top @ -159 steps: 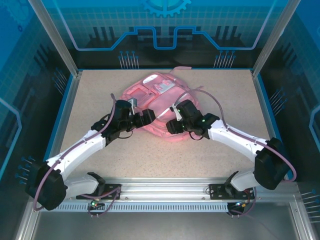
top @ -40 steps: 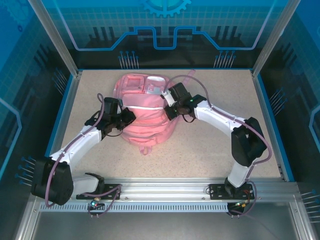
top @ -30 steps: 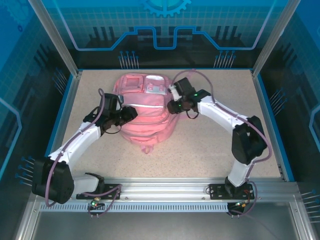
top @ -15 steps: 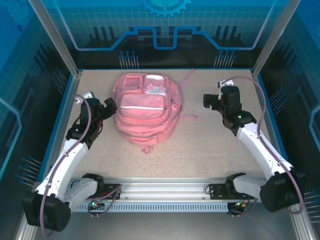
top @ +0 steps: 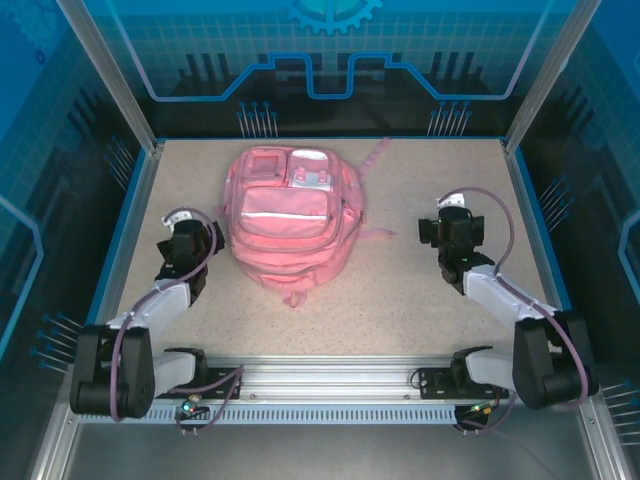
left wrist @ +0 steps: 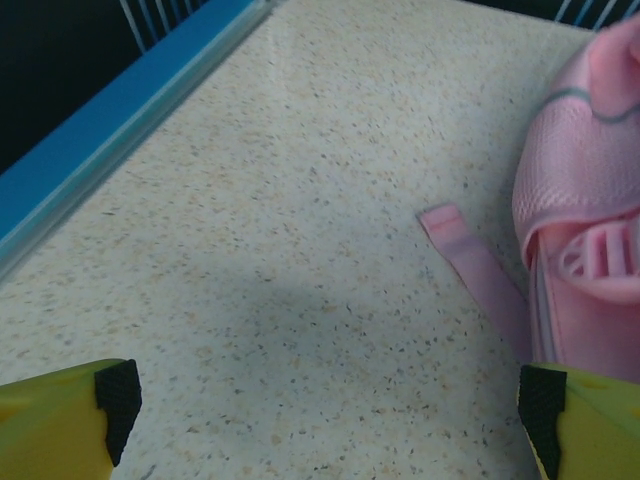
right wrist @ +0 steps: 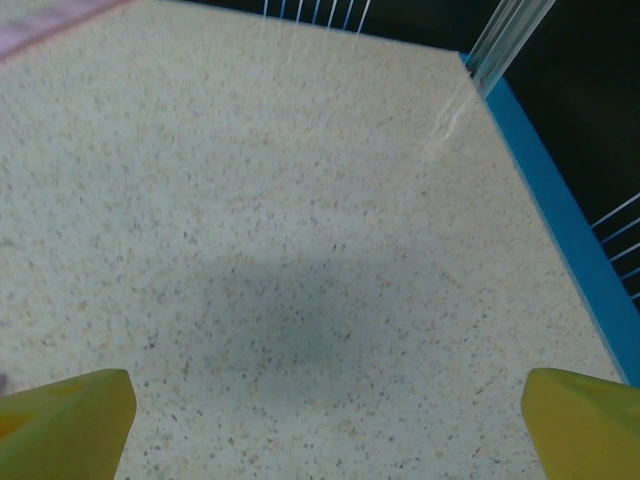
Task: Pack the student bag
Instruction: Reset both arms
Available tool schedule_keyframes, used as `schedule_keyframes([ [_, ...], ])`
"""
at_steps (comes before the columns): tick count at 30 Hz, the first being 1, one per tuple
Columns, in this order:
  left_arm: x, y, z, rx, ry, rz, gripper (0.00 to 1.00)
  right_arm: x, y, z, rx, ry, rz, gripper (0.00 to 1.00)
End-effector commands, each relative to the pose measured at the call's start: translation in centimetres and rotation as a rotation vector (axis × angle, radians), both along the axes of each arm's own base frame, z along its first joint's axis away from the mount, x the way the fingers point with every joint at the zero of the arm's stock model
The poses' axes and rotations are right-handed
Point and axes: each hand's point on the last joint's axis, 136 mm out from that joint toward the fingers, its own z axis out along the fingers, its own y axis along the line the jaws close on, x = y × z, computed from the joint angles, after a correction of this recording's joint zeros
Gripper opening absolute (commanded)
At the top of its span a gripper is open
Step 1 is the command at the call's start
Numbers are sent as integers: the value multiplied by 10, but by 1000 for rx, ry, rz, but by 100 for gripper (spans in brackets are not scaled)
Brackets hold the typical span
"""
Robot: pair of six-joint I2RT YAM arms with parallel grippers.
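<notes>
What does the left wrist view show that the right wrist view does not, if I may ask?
Left wrist view: the pink student bag at the right edge, with a loose strap end lying flat on the table beside it, and black pads on the left fingers.

Right wrist view: a clear corner post at the upper right, and a thin pink sliver at the top left, too little to identify.

Shared: the speckled tabletop, its blue border, and yellow fingers spread wide with nothing between them, as with the right fingers.

Right edge: student bag [left wrist: 592, 170], strap [left wrist: 470, 262] flat on table [left wrist: 270, 220]; jaws wide.
</notes>
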Motion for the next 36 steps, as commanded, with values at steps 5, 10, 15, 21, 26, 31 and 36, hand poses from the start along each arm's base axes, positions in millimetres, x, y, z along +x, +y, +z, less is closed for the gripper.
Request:
schedule_keyframes([
  [5, 32, -27, -1, 59, -60, -236, 99, 16, 8, -14, 1, -62, 68, 100],
  [10, 43, -53, 5, 13, -128, -381, 99, 19, 29, -15, 68, -118, 181, 100],
  [15, 53, -63, 6, -41, -157, -420, 99, 26, 40, -15, 95, -155, 243, 100],
  [21, 51, -57, 0, -19, -224, -374, 99, 30, 34, -27, 145, -151, 244, 100],
  [26, 51, -54, -9, -8, -235, -345, 99, 29, 32, -37, 166, -163, 247, 100],
  [31, 53, -55, -12, 31, -219, -327, 99, 29, 30, -36, 172, -169, 247, 100],
  [36, 54, -53, -12, 45, -207, -306, 99, 30, 29, -38, 182, -157, 245, 100],
])
